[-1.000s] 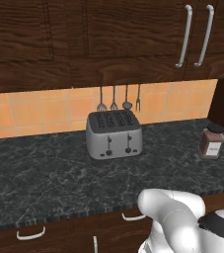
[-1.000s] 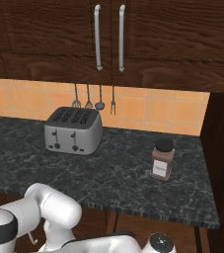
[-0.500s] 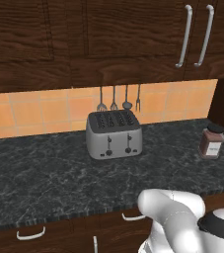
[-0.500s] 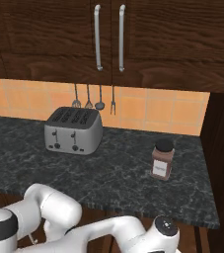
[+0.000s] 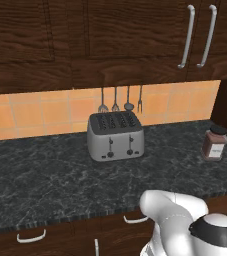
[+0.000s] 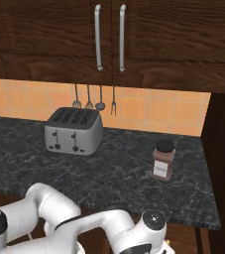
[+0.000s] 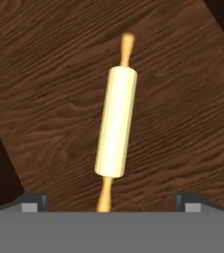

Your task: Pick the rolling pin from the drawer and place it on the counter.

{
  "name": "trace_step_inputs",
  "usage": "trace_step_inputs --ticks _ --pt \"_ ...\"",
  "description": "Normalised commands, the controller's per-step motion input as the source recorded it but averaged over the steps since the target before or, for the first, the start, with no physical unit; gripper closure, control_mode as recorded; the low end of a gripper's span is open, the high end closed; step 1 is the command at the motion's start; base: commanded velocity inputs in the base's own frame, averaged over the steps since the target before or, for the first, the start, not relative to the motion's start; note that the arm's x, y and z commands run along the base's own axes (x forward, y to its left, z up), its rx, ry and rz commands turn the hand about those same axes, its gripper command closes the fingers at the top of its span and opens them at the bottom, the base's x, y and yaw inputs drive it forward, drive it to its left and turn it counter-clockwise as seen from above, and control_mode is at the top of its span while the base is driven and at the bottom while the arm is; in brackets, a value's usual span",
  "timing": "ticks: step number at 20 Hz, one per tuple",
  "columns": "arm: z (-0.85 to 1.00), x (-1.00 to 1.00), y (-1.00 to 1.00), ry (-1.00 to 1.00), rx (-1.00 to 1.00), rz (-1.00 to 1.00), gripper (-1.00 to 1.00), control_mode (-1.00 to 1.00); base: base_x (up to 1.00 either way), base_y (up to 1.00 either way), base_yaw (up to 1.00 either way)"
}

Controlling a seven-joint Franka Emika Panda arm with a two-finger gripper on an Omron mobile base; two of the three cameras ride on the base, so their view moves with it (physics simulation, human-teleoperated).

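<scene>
The rolling pin [image 7: 116,122], a pale cylinder with thin orange-tan handles, lies flat on the dark wood-grain floor of the drawer [image 7: 44,89] in the hand view. It runs nearly lengthwise away from the hand, tilted a little to the right. My gripper [image 7: 112,202] is open above it, one fingertip at each bottom corner, and the pin's near handle lies midway between them. Nothing is held. The black marble counter [image 5: 40,185] stretches across both base views, and my white arm reaches down below its front edge.
A silver toaster [image 5: 115,136] stands at the back of the counter under hanging utensils [image 5: 121,102]. A black-lidded spice jar [image 6: 162,159] sits to the right, near a dark side wall [image 6: 223,163]. Upper cabinets with silver handles [image 6: 110,37] hang overhead. Shut drawer fronts [image 5: 31,236] line the counter's underside.
In the right base view the arm's dark-capped joint at the bottom has crept a little up and left. The counter, toaster and jar have not moved.
</scene>
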Motion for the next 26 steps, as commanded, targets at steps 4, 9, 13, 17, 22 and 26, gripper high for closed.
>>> trace_step_inputs --ticks 4,9,13,17,22,26 --pt "-0.29 0.3 0.03 0.0 -0.01 0.0 -1.0 -1.0 0.0 0.0 0.0" --pt "-0.32 0.29 -0.01 0.01 0.0 0.0 -1.0 -1.0 0.0 0.0 0.0" --pt "-0.37 0.03 -0.22 0.01 0.0 0.0 -1.0 -1.0 0.0 0.0 0.0" --pt "-0.41 0.05 -0.1 0.04 0.0 0.0 -1.0 -1.0 0.0 0.0 0.0" --pt "-0.39 0.06 -0.13 0.05 -0.01 0.0 -1.0 -1.0 0.0 0.0 0.0" --pt "-0.11 0.0 -0.14 0.09 0.0 0.0 -1.0 -1.0 0.0 0.0 0.0"
